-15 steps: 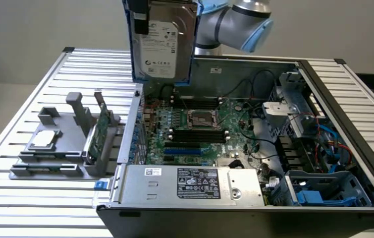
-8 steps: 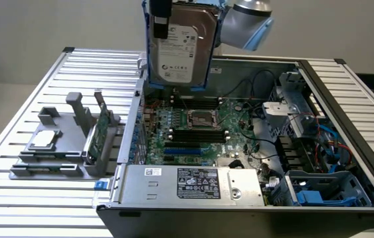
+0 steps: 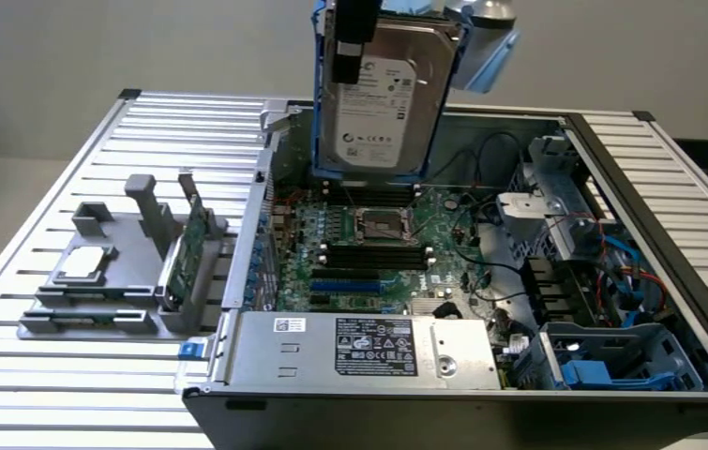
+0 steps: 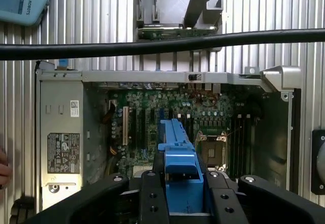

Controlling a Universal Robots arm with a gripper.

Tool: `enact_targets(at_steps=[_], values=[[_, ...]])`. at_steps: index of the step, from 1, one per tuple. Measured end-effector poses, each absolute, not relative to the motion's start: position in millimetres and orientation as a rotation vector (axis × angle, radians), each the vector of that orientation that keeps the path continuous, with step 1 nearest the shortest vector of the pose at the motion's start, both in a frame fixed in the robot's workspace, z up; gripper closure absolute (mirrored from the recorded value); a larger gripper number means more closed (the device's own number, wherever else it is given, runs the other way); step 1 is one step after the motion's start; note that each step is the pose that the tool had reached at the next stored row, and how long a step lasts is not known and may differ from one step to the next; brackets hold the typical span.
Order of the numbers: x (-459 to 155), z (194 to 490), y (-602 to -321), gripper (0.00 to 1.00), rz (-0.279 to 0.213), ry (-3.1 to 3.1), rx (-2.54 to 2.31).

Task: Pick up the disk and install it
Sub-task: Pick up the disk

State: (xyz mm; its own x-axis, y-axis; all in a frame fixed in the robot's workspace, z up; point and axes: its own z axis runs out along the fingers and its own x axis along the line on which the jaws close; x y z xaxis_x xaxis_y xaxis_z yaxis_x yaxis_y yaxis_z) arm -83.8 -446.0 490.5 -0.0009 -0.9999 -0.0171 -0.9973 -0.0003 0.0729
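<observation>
The disk [image 3: 385, 103], a silver-grey drive with a white label and blue side rails, hangs upright high above the open computer case [image 3: 654, 216], over its back part. My gripper [image 3: 376, 33] is shut on the disk from above, with a black finger [image 3: 353, 47] lying against its face. In the wrist view the disk's blue rail [image 4: 179, 153] sits between the two black fingers [image 4: 152, 193], with the motherboard [image 4: 167, 117] far below it.
A grey fixture [image 3: 103, 281] on the slatted table at the exterior view's left holds a small silver chip [image 3: 84, 265] and a green card [image 3: 191, 248]. The case holds a power supply [image 3: 354, 345] and a blue drive bay [image 3: 604, 361]. A black cable [image 4: 152, 46] crosses the wrist view.
</observation>
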Motion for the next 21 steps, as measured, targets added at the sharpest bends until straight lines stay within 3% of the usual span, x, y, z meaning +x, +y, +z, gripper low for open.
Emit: enact_targets(at_steps=[21], values=[[-9.7,490.5,-492.7,0.67,-0.100,-2.193,2.193]])
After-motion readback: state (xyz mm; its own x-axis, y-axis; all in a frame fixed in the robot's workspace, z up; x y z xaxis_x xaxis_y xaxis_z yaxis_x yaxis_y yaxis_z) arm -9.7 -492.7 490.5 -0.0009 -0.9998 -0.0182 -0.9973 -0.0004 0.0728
